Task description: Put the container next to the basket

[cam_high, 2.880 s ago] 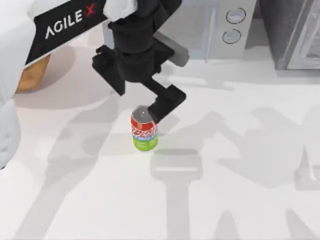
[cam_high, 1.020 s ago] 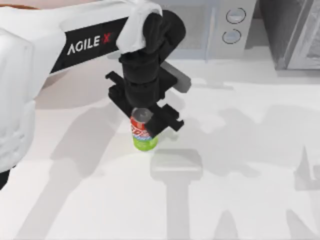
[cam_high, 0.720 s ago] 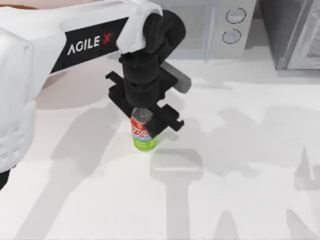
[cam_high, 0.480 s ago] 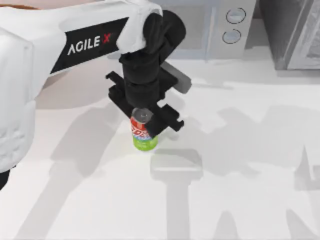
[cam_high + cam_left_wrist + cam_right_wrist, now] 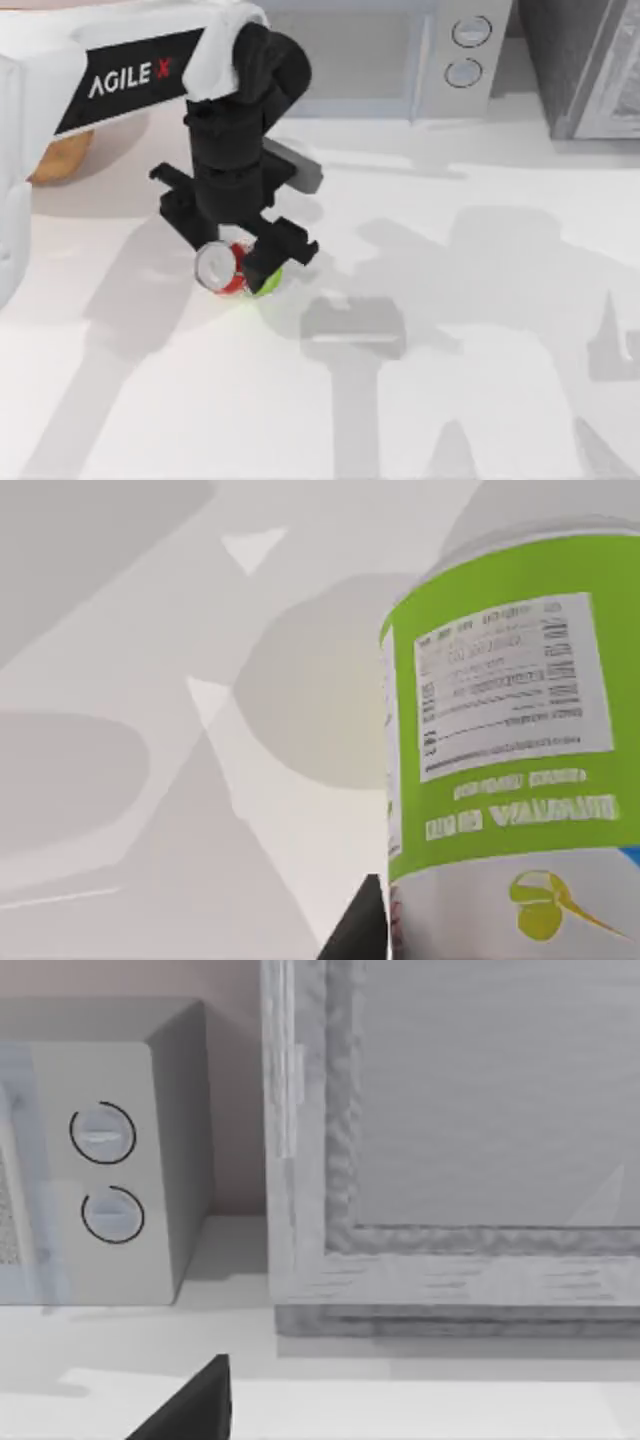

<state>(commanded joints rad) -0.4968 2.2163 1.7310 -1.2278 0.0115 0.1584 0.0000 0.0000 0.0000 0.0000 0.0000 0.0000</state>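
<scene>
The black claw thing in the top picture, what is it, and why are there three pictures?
That claw is the left gripper of a white AgileX robot arm. It is shut on the container, a little red and green drink can, lifted and tipped. The top view looks down on the white table. The other two pictures come from cameras on each wrist: the left wrist view sees the can's green band up close. The basket peeks out at the table's left; the microwave stands at the back.

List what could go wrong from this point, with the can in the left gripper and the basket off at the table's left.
1. The container hangs tilted in the left gripper, so it could slip or topple when set down.
2. The basket is largely hidden under the arm; the carry could bump it.
</scene>
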